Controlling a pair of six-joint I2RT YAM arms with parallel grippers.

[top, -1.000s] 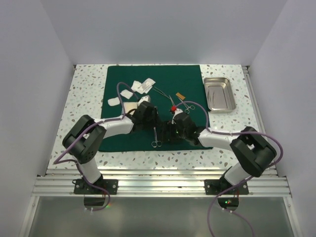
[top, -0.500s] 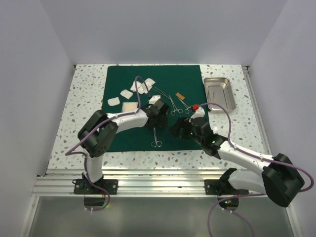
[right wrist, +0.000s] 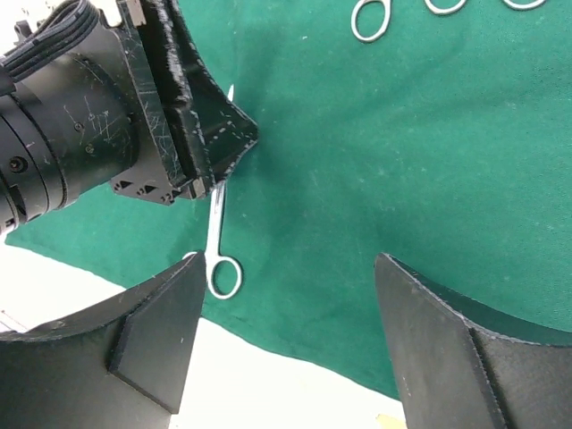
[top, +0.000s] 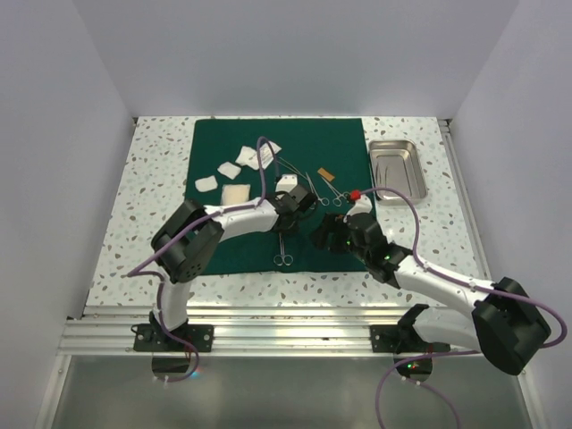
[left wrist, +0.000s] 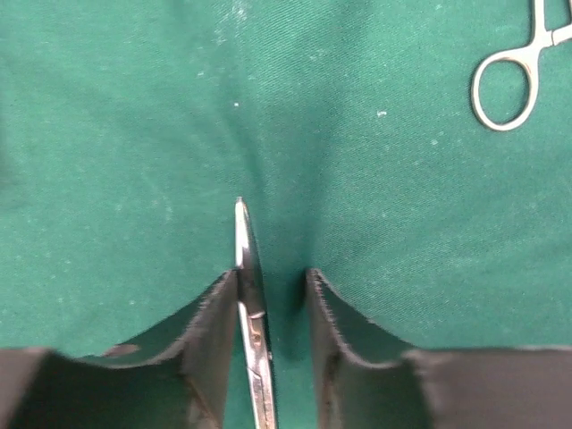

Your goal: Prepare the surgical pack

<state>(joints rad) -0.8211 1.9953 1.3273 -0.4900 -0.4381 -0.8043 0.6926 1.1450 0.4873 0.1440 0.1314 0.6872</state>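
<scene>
A dark green cloth [top: 241, 241] lies flat on the table. Steel scissors [top: 282, 250] lie on its near part, also visible in the left wrist view [left wrist: 243, 250] and the right wrist view [right wrist: 215, 228]. My left gripper [top: 284, 223] is low over the cloth, its jaws [left wrist: 273, 277] astride the scissors' blades. The left finger touches the blade; the right finger stands apart. My right gripper [top: 320, 239] is wide open and empty [right wrist: 290, 277] above the cloth's near edge. Forceps [top: 315, 189] and white gauze pads [top: 231, 170] lie farther back. The steel tray [top: 398, 170] stands to the right.
A small brown strip [top: 325, 173] lies on the cloth near the forceps. The two grippers are close together, with the left gripper body [right wrist: 192, 116] filling the upper left of the right wrist view. Forceps rings [left wrist: 505, 89] lie at the upper right of the left wrist view.
My left gripper has turned almost in place over the scissors' blades. My right arm swung out to the right a second ago and has barely moved since.
</scene>
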